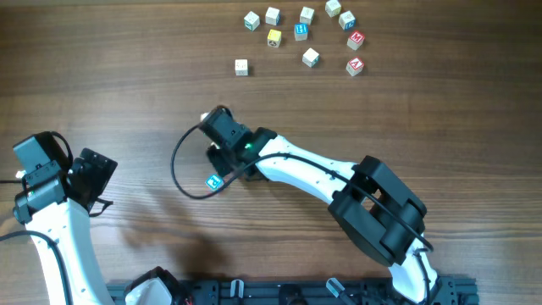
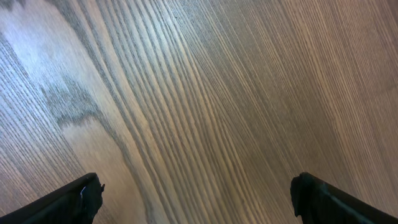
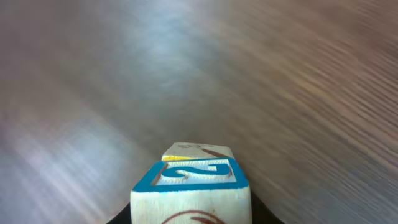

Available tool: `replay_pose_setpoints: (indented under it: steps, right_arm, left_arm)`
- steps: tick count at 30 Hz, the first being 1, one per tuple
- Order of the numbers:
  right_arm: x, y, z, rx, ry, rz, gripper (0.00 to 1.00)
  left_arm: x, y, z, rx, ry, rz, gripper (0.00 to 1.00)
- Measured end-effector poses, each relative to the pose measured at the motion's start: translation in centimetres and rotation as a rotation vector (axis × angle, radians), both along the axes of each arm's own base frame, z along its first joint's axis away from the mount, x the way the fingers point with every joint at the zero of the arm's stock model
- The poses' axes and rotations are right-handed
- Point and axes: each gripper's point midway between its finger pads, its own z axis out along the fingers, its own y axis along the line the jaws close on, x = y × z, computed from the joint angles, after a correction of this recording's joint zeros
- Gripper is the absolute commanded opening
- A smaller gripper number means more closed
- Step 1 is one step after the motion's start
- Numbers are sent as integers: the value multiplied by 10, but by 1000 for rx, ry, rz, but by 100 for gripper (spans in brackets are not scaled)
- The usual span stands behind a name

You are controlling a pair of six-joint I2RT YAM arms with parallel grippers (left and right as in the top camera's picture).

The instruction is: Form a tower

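My right gripper (image 1: 217, 173) sits mid-table, shut on a pale wooden cube whose blue letter face (image 1: 213, 180) points sideways. In the right wrist view this cube (image 3: 189, 186) fills the space between the dark fingers (image 3: 261, 214). A second pale cube with a yellow edge (image 3: 196, 149) shows just beyond it and touches it. I cannot tell from either view how tall the tower is. My left gripper (image 1: 91, 176) is at the left edge, far from the cubes. It is open over bare wood (image 2: 196, 193).
Several loose alphabet cubes (image 1: 301, 34) lie scattered at the back of the table, with red, yellow, blue and green faces. One lone cube (image 1: 242, 66) lies nearest my right arm. A black cable (image 1: 179, 169) loops left of the right wrist.
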Motion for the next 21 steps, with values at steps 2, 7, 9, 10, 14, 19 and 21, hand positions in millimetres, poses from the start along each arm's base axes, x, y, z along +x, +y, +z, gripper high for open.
replay_pose_setpoints:
  steps: [2, 7, 9, 10, 14, 19, 21]
  right_arm:
    - [-3, 6, 2, 6, -27, 101, 5]
    - [-3, 14, 6, -5, -114, 270, 5]
    - [-3, 13, 4, -20, -128, 303, 5]
    - [-4, 13, 0, -32, -132, 323, 5]
    - [-6, 10, -14, -72, -141, 388, 11]
    - [-8, 8, -17, -101, -167, 463, 36]
    - [-8, 8, -17, -104, -173, 473, 46]
  left_arm:
    - [0, 0, 0, 0, 0, 0, 100]
    - [0, 0, 0, 0, 0, 0, 100]
    - [0, 0, 0, 0, 0, 0, 100]
    - [0, 0, 0, 0, 0, 0, 100]
    - [0, 0, 0, 0, 0, 0, 100]
    - [0, 0, 0, 0, 0, 0, 100]
    - [0, 0, 0, 0, 0, 0, 100]
